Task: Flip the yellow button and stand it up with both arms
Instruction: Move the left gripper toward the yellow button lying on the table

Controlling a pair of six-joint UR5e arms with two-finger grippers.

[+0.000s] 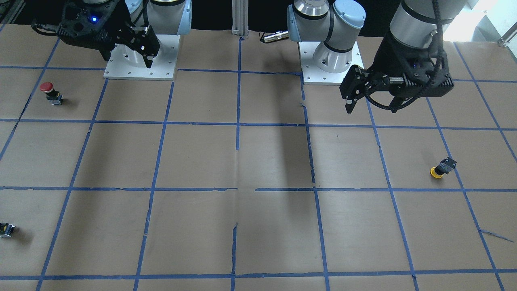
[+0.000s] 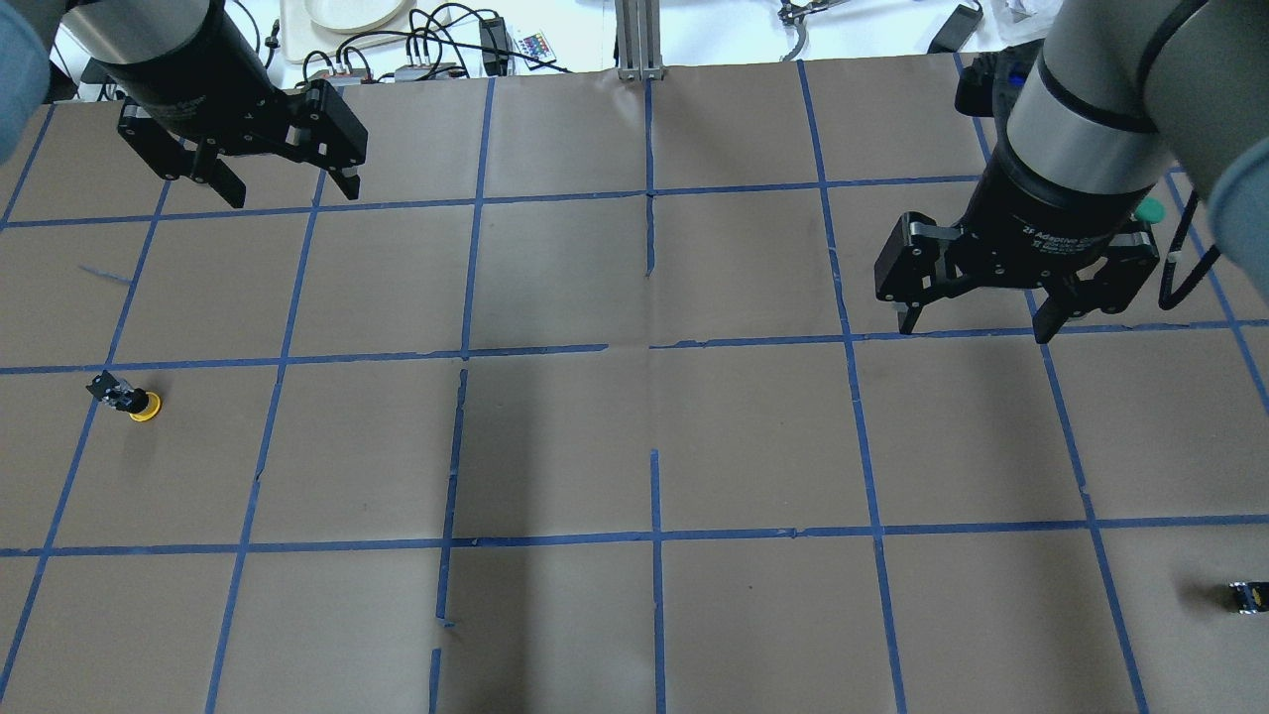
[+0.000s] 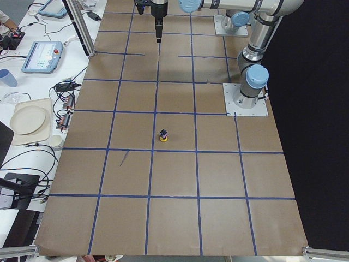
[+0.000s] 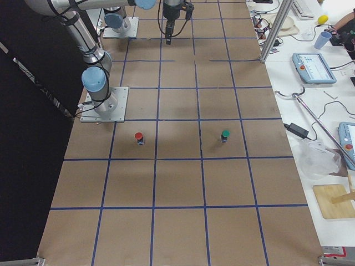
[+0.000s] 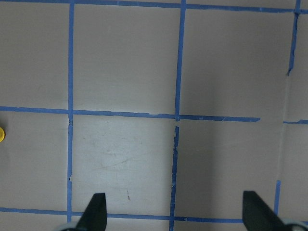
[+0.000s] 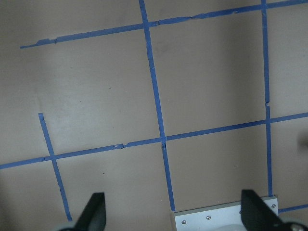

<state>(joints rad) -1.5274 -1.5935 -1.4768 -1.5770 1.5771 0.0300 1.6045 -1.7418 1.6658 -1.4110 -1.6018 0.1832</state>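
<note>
Brown paper taped into a blue grid covers the table (image 2: pixel 555 446) beneath me. My left gripper (image 2: pixel 293 195), a black two-finger claw, hangs above it with its fingers spread wide and nothing between them. My right gripper (image 2: pixel 975 327) hangs the same way, parted and empty. Out on my left side, well apart from the left gripper, the small yellow-capped push-button (image 2: pixel 132 400) with its dark blocky base sits just beside a tape line. It rests on its yellow cap with the base pointing up, long axis close to upright; whether it leans a little I cannot tell. My left wrist camera catches only a sliver of that cap at its edge. On my right side sit a red-capped button (image 1: pixel 50 93) and a green-capped one, whose cap the front view's edge cuts off. The green-capped button (image 4: pixel 225 135) is mostly hidden behind my right gripper from overhead.
</note>
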